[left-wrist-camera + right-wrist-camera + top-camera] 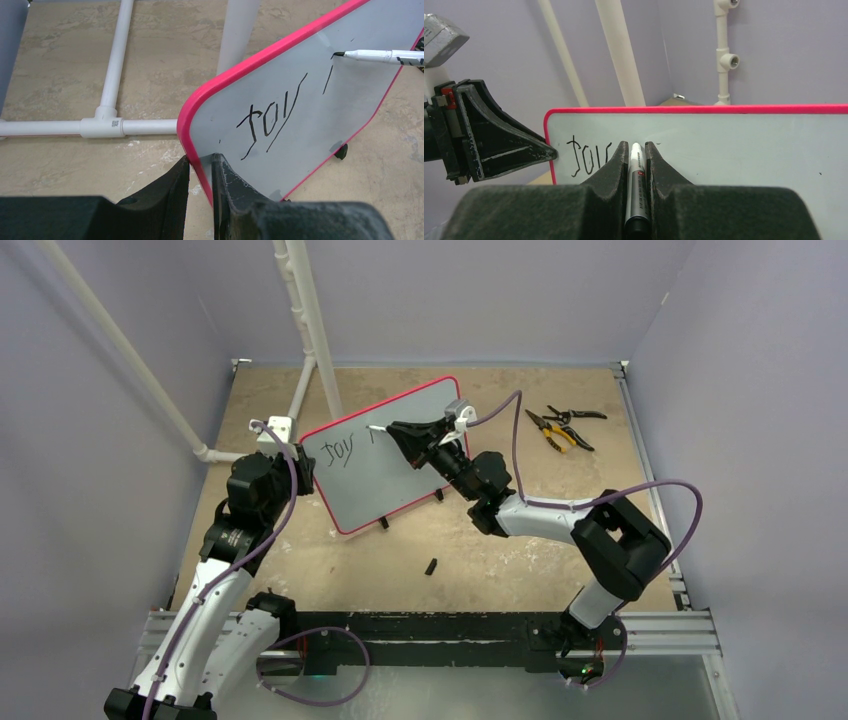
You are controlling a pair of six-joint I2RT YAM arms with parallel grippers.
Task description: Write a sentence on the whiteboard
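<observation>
Above the black mounting rail, the left arm and the right arm share one build: smooth white tubular links between bulky matte-black joint housings, the blockiest being the right elbow housing. A thin purple cable loops loosely along each arm away from the rail, and at the far ends sit the left wrist camera and the right wrist camera, pale blocks on white brackets. The left gripper and the right gripper have black wedge-shaped fingers with scuffed, whitish-worn tips, and a small red part marks the left gripper's finger base.
</observation>
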